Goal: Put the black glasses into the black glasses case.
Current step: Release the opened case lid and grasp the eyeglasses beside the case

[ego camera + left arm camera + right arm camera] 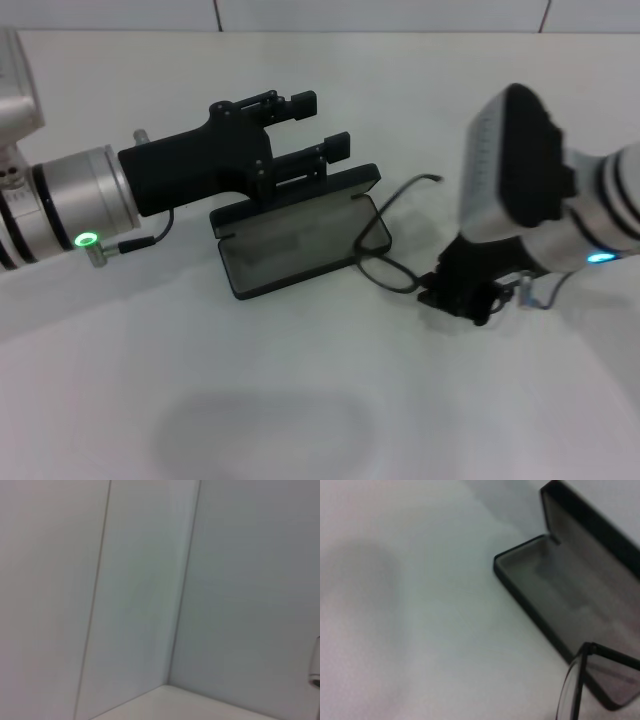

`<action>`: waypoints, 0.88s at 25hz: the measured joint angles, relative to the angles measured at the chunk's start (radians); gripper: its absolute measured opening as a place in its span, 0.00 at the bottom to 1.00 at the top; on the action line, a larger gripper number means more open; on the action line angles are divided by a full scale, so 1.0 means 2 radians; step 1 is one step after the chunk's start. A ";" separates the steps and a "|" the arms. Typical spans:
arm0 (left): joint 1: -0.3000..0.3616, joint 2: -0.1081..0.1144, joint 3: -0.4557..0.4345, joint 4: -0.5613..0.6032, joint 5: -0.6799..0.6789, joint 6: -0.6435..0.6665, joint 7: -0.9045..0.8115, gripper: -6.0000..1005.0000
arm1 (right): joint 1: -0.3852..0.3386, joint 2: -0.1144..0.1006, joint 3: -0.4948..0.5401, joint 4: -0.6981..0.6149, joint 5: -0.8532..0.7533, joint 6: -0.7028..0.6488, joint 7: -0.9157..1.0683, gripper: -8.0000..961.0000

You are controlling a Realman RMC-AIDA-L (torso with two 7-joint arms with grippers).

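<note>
Right hand [470, 295] of mine sits low at about four o'clock on the table [300, 400], and it seems to be clamped on the bridge of the black glasses [385, 262]; its fingertips are hidden under the wrist, so I call that a judgement. My left hand [300, 135] hovers at ten o'clock with its fingers spread apart, just behind the raised lid of the black glasses case [290, 250], steadying nothing that I can see.

By size: one table, two arms, one case, one pair of glasses.

The case lies open near the centre, grey lining up, its long axis running from eight o'clock to two o'clock. The glasses lie at its three o'clock end, one lens rim overlapping the case's edge, one temple arm curling away toward one o'clock. From my right hand the tray lies toward ten o'clock, so that hand is the nearer one for the carry; the frame probably needs turning to match the case's long axis.
</note>
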 joint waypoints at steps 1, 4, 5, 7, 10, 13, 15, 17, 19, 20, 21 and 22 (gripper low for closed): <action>0.001 0.000 -0.001 0.000 0.000 0.005 -0.001 0.68 | -0.010 0.000 0.014 -0.011 0.002 -0.008 -0.009 0.16; 0.001 0.000 -0.002 0.000 -0.002 0.019 -0.002 0.68 | -0.042 0.002 0.070 -0.031 0.031 -0.043 -0.052 0.12; 0.001 0.001 -0.002 0.000 -0.003 0.025 -0.004 0.68 | -0.053 0.003 0.089 -0.034 0.049 -0.055 -0.073 0.12; -0.001 0.001 -0.003 0.000 -0.004 0.039 -0.011 0.68 | -0.073 0.003 0.129 -0.033 0.097 -0.085 -0.124 0.12; -0.008 0.001 -0.003 -0.001 -0.008 0.076 -0.038 0.68 | -0.094 0.003 0.178 -0.019 0.158 -0.125 -0.192 0.12; -0.016 0.002 -0.004 -0.005 -0.022 0.113 -0.059 0.68 | -0.111 0.003 0.211 0.010 0.217 -0.150 -0.261 0.12; -0.024 0.003 -0.004 -0.010 -0.027 0.126 -0.077 0.68 | -0.121 0.002 0.216 0.034 0.254 -0.159 -0.310 0.12; -0.040 0.008 -0.003 -0.021 -0.027 0.134 -0.110 0.68 | -0.132 0.000 0.217 0.062 0.295 -0.164 -0.378 0.12; -0.058 0.015 -0.001 -0.038 -0.022 0.139 -0.130 0.68 | -0.137 0.000 0.218 0.079 0.313 -0.168 -0.419 0.12; -0.069 0.019 0.000 -0.051 -0.021 0.141 -0.135 0.68 | -0.137 0.000 0.218 0.088 0.319 -0.171 -0.437 0.12; -0.078 0.022 0.000 -0.063 -0.019 0.143 -0.138 0.68 | -0.137 0.001 0.218 0.097 0.322 -0.175 -0.452 0.12; -0.090 0.025 0.000 -0.079 -0.016 0.145 -0.144 0.68 | -0.136 0.001 0.218 0.104 0.325 -0.177 -0.464 0.12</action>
